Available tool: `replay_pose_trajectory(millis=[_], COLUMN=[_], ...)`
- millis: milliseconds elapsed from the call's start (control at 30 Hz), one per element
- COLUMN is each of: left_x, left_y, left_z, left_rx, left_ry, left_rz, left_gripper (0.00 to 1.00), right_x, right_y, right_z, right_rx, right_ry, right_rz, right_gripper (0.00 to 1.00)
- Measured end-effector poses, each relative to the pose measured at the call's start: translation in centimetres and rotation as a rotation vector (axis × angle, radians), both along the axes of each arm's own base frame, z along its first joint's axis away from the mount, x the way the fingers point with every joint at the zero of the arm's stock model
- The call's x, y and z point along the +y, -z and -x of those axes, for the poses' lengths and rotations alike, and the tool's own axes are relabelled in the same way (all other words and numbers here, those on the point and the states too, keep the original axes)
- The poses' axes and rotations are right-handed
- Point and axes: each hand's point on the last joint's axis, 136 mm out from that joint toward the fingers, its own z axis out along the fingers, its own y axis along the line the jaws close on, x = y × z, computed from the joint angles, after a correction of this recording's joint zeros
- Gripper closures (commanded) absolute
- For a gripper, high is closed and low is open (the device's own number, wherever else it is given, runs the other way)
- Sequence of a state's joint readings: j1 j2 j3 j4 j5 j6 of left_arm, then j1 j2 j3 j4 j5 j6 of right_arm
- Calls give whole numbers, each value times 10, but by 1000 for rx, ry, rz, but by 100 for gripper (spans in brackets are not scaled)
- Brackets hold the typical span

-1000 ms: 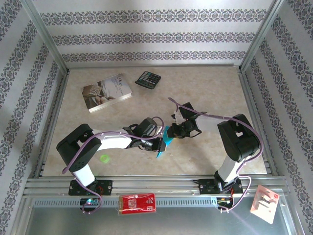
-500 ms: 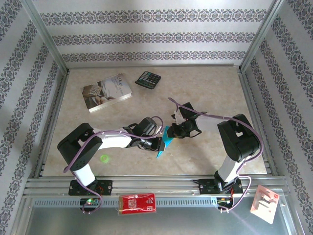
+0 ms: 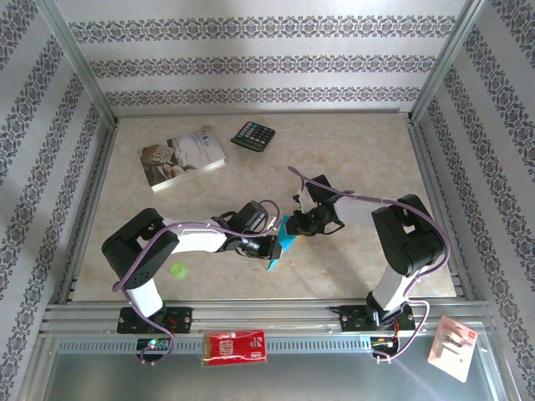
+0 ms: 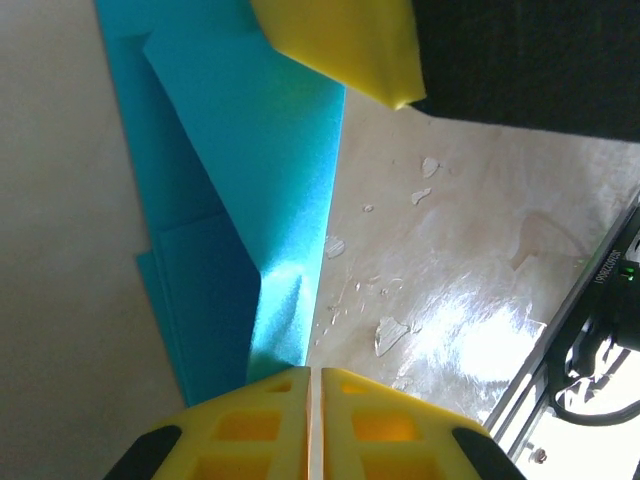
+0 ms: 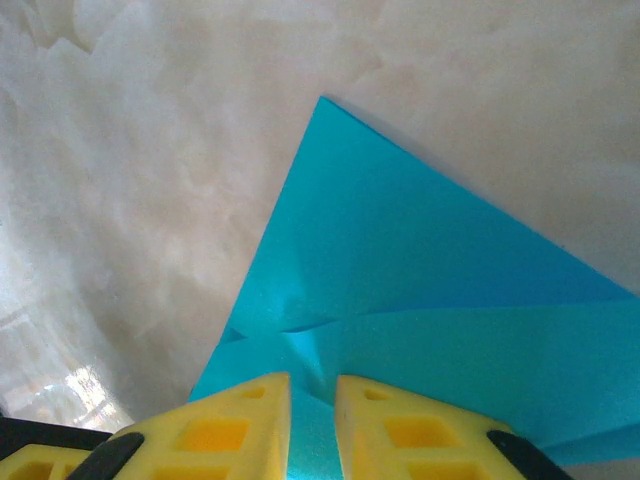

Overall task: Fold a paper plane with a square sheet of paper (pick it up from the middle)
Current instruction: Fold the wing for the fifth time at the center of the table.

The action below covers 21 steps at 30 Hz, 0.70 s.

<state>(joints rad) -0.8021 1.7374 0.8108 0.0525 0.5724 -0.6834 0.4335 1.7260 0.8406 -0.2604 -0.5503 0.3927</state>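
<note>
The partly folded turquoise-blue sheet of paper lay mid-desk between both grippers. The left gripper pinched one edge, jaws almost touching, and the right gripper stood partly open over the sheet. Bare marbled desk surrounded them; the pale book and black calculator lay well apart behind. The left wrist view revealed stacked layers, the right a pointed corner.

You're working in a robotics lab cell, not a home: silver aluminium-profile frame posts carry flat panels of purple-striped floral wallpaper around a beige marble-look tabletop, and 2 cabled black-and-white arms bolt to a slotted metal rail.
</note>
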Motion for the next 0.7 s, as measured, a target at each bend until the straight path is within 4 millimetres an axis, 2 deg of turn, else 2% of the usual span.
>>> replay_pose_trajectory(millis=[700], left_x=[4], left_y=[2], left_z=[-4], left_rx=[3], left_ry=[-13], left_rz=[-3], left_gripper=[90], right_x=[0], right_y=[0], right_z=[0], right_rx=[0], right_ry=[0], right_rz=[0], right_gripper=[76])
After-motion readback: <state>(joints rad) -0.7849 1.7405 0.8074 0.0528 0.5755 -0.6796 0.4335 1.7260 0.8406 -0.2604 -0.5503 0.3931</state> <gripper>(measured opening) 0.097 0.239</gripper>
